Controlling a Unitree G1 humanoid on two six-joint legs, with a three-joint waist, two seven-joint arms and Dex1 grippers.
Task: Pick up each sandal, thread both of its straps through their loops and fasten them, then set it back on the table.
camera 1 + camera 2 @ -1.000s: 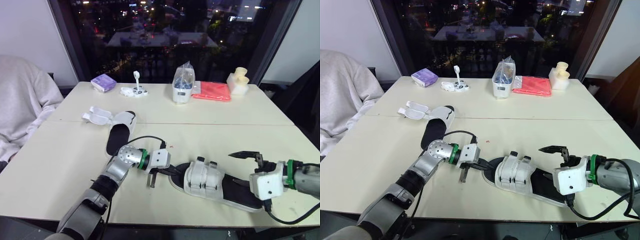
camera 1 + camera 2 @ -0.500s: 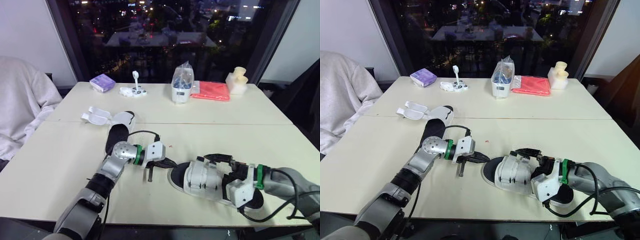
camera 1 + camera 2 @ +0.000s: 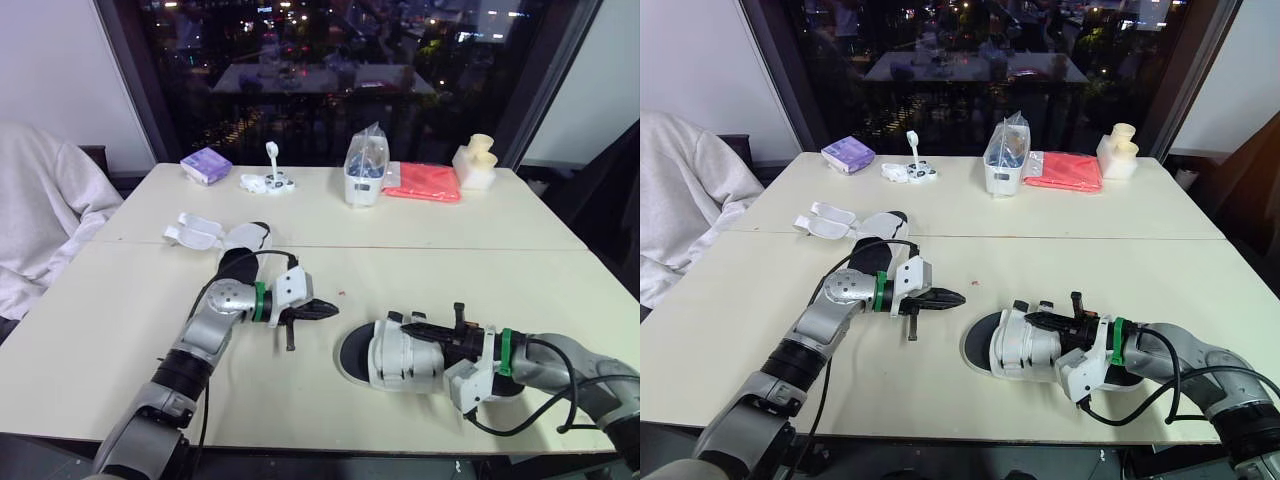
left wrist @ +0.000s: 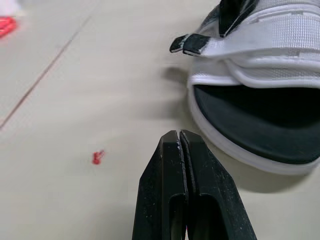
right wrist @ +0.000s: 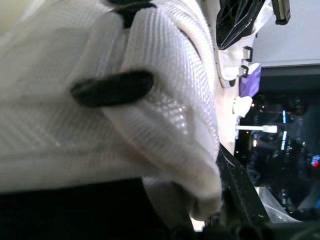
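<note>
Sandal [image 3: 405, 355] white mesh straps, black sole; left fingers [image 4: 160, 190] black; table [image 3: 120, 330] cream.

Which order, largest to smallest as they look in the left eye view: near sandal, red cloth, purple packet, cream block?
1. The near sandal, though it lies closest to the camera.
2. The red cloth.
3. The purple packet and cream block look too alike to rank.

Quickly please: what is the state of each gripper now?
Left gripper: closed, holding nothing.
Right gripper: against the straps of the nearer sandal; open or closed cannot be told.
</note>
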